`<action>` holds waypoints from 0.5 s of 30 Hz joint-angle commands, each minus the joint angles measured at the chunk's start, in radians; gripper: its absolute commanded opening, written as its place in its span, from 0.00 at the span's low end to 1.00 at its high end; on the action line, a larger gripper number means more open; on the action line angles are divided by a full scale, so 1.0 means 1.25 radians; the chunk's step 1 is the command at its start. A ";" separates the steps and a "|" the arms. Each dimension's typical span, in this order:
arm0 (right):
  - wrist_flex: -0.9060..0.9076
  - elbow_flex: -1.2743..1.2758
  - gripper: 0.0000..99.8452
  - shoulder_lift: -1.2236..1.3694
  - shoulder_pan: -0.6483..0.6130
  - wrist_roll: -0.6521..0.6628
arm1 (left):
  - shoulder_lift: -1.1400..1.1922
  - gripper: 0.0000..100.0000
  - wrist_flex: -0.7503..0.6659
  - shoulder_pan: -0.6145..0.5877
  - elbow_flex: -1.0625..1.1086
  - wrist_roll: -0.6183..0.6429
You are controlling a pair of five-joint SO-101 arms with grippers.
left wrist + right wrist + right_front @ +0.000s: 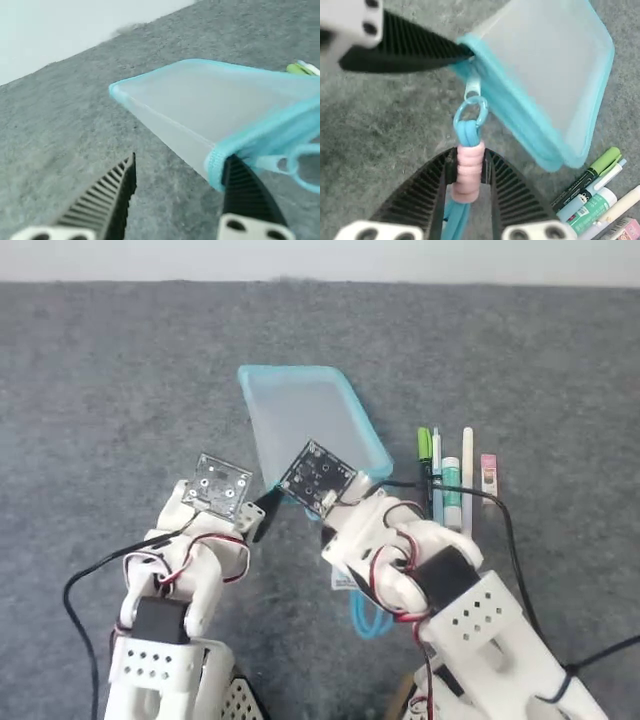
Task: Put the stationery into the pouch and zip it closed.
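Nearest us, the pink pull (468, 175) is pinched tight in the right pincer (469, 154), the pouch (555, 75) lying just beyond its tips. The left pincer (181, 160) gapes wide, one finger touching the pouch's corner — holding nothing, so we judge a tug could drag the pouch. Pens (590, 192) lie beside it. Both arms lean low over that corner.

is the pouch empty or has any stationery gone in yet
Empty: nothing shows through the translucent pouch, and the pens lie on the mat beside it.
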 commanded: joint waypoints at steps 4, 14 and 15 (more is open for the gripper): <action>0.074 0.044 0.01 -0.169 0.002 0.043 | 0.009 0.26 -0.028 -0.029 -0.003 0.002; 0.127 0.029 0.01 -0.261 0.002 0.044 | 0.009 0.26 -0.028 -0.026 0.002 0.006; 0.127 0.027 0.01 -0.261 0.002 0.044 | 0.009 0.26 -0.028 -0.025 0.004 0.007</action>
